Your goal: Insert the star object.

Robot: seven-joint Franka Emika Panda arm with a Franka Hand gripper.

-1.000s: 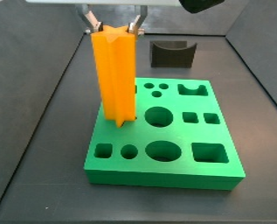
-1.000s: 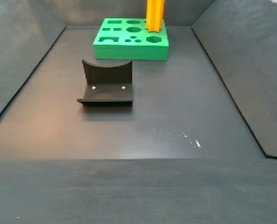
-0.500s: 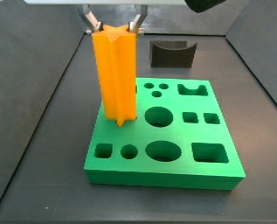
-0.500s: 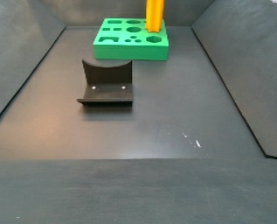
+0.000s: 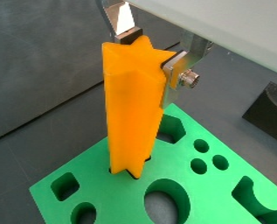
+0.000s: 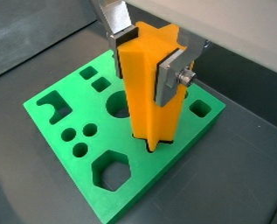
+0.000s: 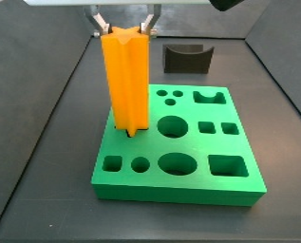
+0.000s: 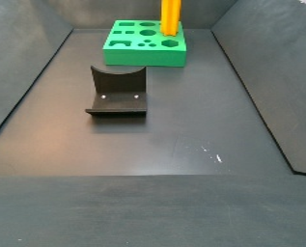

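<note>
The star object (image 7: pixel 124 81) is a tall bright-orange ridged prism standing upright, its lower end at the star-shaped hole in the green block (image 7: pixel 191 185). It shows in both wrist views (image 5: pixel 135 105) (image 6: pixel 150 83) and small in a side view (image 8: pixel 172 16). My gripper (image 7: pixel 122 31) is above the block and shut on the star object's upper end. One silver finger (image 5: pixel 173 77) presses a side of the prism in a wrist view, and a finger (image 6: pixel 172 77) does so in a wrist view too. How deep the prism sits in the hole is hidden.
The green block (image 8: pixel 126 50) has several round, square and other shaped holes and lies near a wall. A dark grey block with a curved notch (image 7: pixel 187 58) lies apart from it on the dark floor (image 8: pixel 155 145), also in a side view (image 8: pixel 117 92).
</note>
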